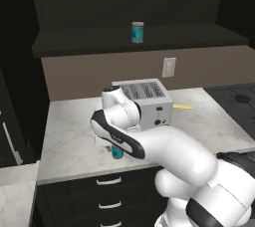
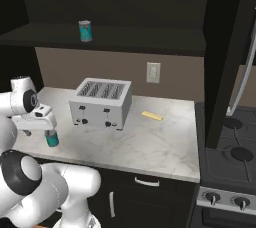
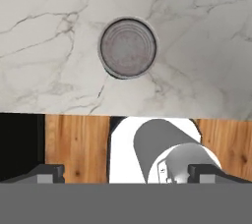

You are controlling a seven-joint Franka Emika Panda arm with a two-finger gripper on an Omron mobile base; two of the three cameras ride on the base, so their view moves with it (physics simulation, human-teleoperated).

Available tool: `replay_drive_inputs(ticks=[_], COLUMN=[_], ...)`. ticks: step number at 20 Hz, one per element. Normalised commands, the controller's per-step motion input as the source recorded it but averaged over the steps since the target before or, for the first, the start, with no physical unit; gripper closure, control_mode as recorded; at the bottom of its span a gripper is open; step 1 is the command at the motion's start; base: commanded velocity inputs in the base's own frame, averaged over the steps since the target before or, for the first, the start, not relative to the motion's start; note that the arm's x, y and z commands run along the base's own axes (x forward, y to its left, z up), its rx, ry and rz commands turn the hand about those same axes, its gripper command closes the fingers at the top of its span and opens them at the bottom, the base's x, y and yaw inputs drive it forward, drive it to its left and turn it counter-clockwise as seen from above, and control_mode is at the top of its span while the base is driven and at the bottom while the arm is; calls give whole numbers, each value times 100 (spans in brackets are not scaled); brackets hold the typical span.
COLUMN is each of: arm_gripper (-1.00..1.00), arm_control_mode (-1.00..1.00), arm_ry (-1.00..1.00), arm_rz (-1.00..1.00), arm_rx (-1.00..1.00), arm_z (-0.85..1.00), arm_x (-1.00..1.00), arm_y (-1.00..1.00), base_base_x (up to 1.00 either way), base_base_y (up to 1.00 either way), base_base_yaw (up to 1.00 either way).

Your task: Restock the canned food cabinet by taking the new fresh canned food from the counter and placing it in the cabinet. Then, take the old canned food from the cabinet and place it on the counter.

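Tool (image 3: 126, 173) open, poised above a teal can (image 2: 51, 139) standing upright on the marbled tabletop (image 2: 150, 147) near its front edge (lid (image 3: 128, 47) toward twelve o'clock in the hand view). A second teal can (image 1: 137, 32) stands on the cabinet (image 1: 89, 42) shelf, above the toaster (image 1: 147, 102).

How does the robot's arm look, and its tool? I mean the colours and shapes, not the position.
The arm is made of smooth, rounded white links, glossy, with dark grey to black bands and caps at the joints. No loose cables show. The tool is a white hand block with two small dark grey finger tips, square-edged and set wide apart.
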Motion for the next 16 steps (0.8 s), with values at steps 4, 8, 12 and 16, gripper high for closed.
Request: replay_drive_inputs(ticks=[4,8,12,16], arm_gripper=[-100,-100,-100,-100], arm_control_mode=[-100,-100,-100,-100], arm_ry=[0,0,-1,-6], arm_rz=[0,0,0,0], arm_rx=[0,1,0,0], arm_z=[-49,-24,-12,-10], arm_x=[8,18,14,18], arm_y=[-19,0,0,0], base_base_x=[0,0,0,0], base_base_y=[0,0,0,0], base_base_yaw=[0,0,0,0])
